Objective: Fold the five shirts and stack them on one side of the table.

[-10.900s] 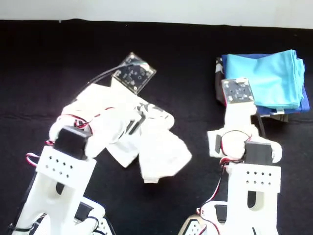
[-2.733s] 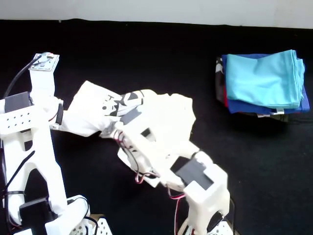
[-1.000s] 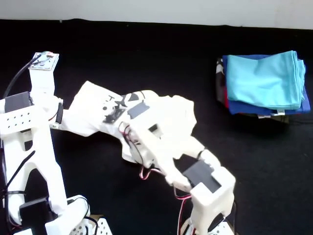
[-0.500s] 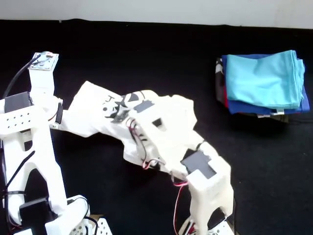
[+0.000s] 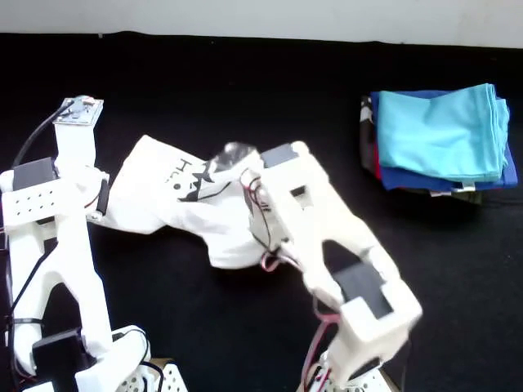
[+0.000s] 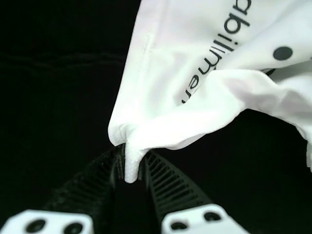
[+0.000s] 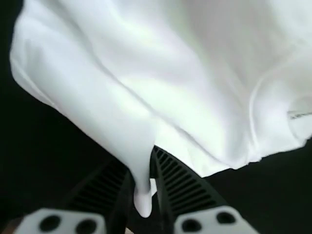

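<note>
A white shirt (image 5: 184, 200) with black print lies stretched across the middle left of the black table (image 5: 245, 90). My left gripper (image 6: 130, 168) is shut on a pinched corner of the white shirt (image 6: 195, 73) at its left end. My right gripper (image 7: 142, 187) is shut on a fold of the white shirt (image 7: 161, 73); in the high view the right arm (image 5: 315, 220) reaches over the cloth's right part and hides it. A stack of folded shirts (image 5: 441, 135), light blue on top, rests at the far right.
The left arm (image 5: 57, 220) stands along the table's left edge. Bare black tabletop (image 5: 458, 269) stretches in front of the stack, and a pale wall (image 5: 261, 16) borders the far edge.
The right arm has swung to the left and come down, shutting on a fold of the white shirt. The left arm moved down and over to the table's left edge.
</note>
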`<state>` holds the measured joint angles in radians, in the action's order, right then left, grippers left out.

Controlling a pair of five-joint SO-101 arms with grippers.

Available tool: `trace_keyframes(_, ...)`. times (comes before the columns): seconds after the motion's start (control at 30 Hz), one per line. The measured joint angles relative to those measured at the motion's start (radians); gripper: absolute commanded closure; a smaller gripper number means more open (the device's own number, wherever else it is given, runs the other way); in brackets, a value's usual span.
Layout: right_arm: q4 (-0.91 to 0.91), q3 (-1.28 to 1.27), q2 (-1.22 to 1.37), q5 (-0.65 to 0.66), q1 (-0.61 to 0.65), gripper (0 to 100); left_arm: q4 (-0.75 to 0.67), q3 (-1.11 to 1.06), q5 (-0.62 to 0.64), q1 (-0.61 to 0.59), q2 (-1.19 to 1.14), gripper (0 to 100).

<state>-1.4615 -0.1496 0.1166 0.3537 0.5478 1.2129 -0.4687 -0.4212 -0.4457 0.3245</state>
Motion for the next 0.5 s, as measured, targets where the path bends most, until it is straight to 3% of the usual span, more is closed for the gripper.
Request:
trace_keyframes(0.3,0.003,-0.002,-0.419,-0.017,-0.029,99.2,0.201,0.183,0.000,0.005,0.184,99)
trace_keyframes(0.5,0.112,0.031,-0.546,-0.017,-0.193,99.2,0.204,0.282,0.000,0.005,0.292,99)
